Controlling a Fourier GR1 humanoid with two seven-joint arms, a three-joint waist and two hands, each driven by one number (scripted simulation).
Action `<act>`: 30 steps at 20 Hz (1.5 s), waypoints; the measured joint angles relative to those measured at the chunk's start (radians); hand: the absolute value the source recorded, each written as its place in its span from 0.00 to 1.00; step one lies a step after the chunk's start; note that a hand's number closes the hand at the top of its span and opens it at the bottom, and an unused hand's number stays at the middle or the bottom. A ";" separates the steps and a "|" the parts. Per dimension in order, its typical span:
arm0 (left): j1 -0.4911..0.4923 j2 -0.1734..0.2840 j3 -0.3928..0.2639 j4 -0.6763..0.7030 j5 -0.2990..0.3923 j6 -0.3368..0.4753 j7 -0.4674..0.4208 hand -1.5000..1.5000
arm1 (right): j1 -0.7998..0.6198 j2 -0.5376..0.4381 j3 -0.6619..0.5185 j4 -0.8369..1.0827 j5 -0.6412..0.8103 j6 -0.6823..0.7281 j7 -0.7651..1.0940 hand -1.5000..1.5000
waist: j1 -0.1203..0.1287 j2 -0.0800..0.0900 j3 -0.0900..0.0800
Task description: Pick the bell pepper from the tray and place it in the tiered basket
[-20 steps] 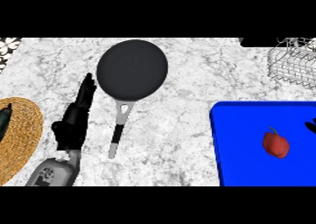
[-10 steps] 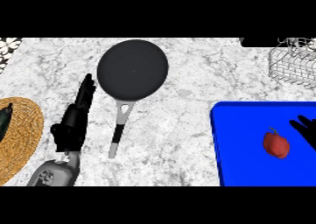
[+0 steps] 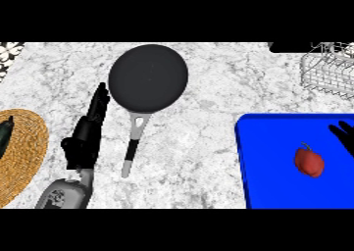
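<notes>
The left robot hand (image 3: 84,138) rests open on the tabletop (image 3: 208,117), far off. The bell pepper (image 3: 310,162) lies on the blue tray (image 3: 270,166), long axis roughly fore-aft, just left of the right robot hand (image 3: 347,139), seemingly open and empty.

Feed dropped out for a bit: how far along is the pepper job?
Nothing is done yet. The pepper lies on the blue tray. In hand: the right hand is open over the tray beside it, not gripping. Left: grasp, lift, place in the basket. The left hand rests on the counter.
</notes>
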 measured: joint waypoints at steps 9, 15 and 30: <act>0.019 -0.020 0.021 -0.026 -0.029 -0.026 0.012 0.50 | 0.081 0.055 -0.082 0.072 0.064 -0.023 -0.169 0.00 | -0.001 -0.001 0.000; 0.020 -0.026 0.046 -0.026 -0.040 -0.053 0.013 0.50 | 0.055 0.105 -0.089 0.114 0.106 -0.013 -0.235 0.00 | 0.000 0.000 0.000; 0.025 -0.062 0.077 -0.045 -0.080 -0.090 0.022 0.50 | -0.031 0.222 -0.077 0.263 0.224 0.010 -0.308 0.00 | 0.002 0.000 0.000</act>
